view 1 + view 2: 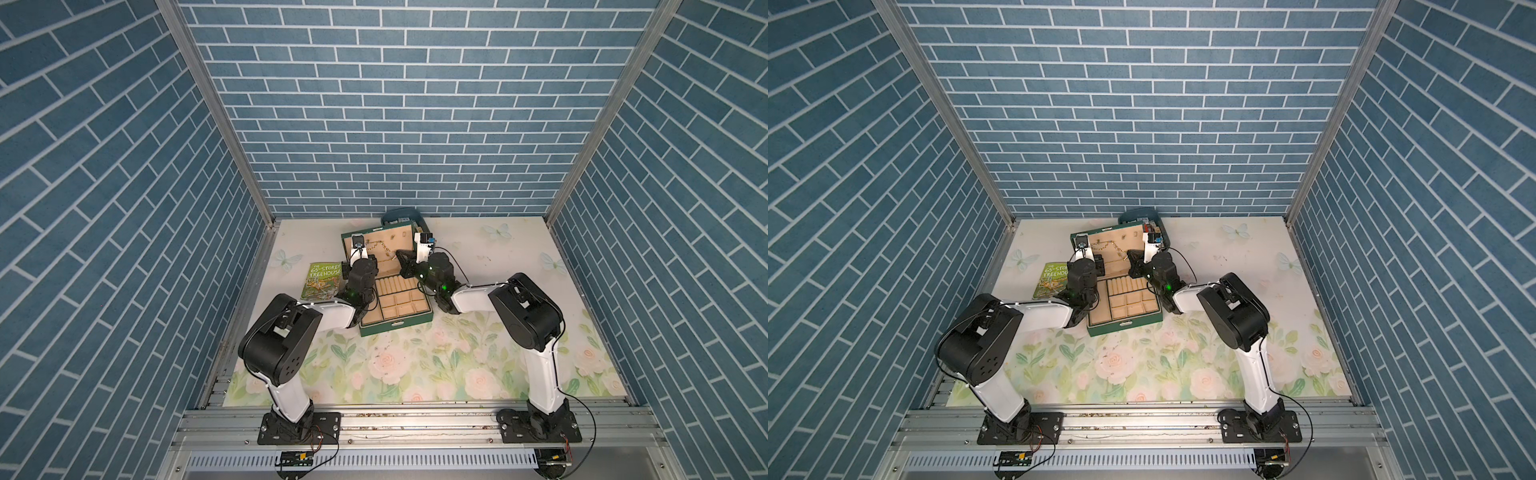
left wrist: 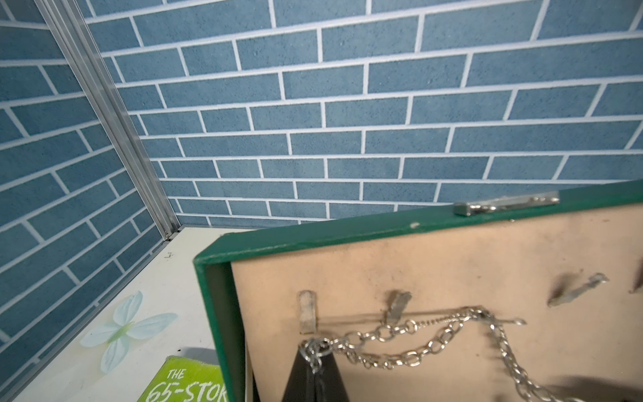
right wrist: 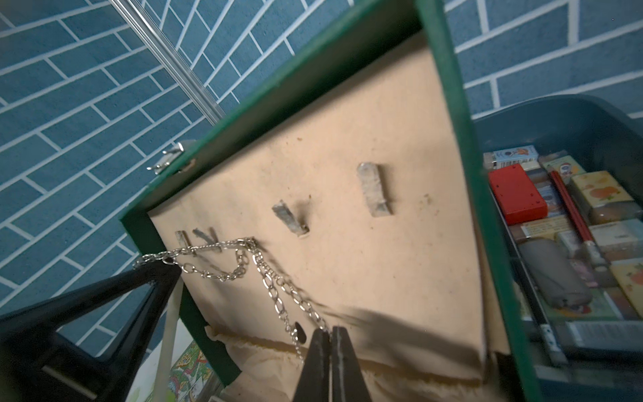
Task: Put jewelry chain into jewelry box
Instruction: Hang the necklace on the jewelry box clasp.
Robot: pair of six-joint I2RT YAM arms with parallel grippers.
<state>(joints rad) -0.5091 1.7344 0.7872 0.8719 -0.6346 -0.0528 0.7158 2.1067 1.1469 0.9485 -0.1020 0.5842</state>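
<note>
The dark green jewelry box (image 1: pixel 395 326) (image 1: pixel 1125 326) stands open mid-table, its beige-lined lid (image 2: pixel 313 240) (image 3: pixel 449 104) upright with metal hooks. The jewelry chain (image 2: pixel 410 356) (image 3: pixel 275 278), a thin metal link chain, hangs in front of the lid lining, draped over a hook (image 3: pixel 250 240) between both grippers. My left gripper (image 2: pixel 315 351) (image 1: pixel 371 249) is shut on one end of the chain, just below the leftmost hook (image 2: pixel 308 309). My right gripper (image 3: pixel 330 329) (image 1: pixel 398 252) is shut on the other part of the chain, lower down near the lid's hinge. A small dark charm dangles beside its tips.
A green paperback book (image 1: pixel 322 280) (image 2: pixel 184 383) lies left of the box, under my left arm. A blue-grey tub (image 1: pixel 401 216) (image 3: pixel 574 118) holding several small items sits right behind the lid. Blue brick walls close in the back and sides.
</note>
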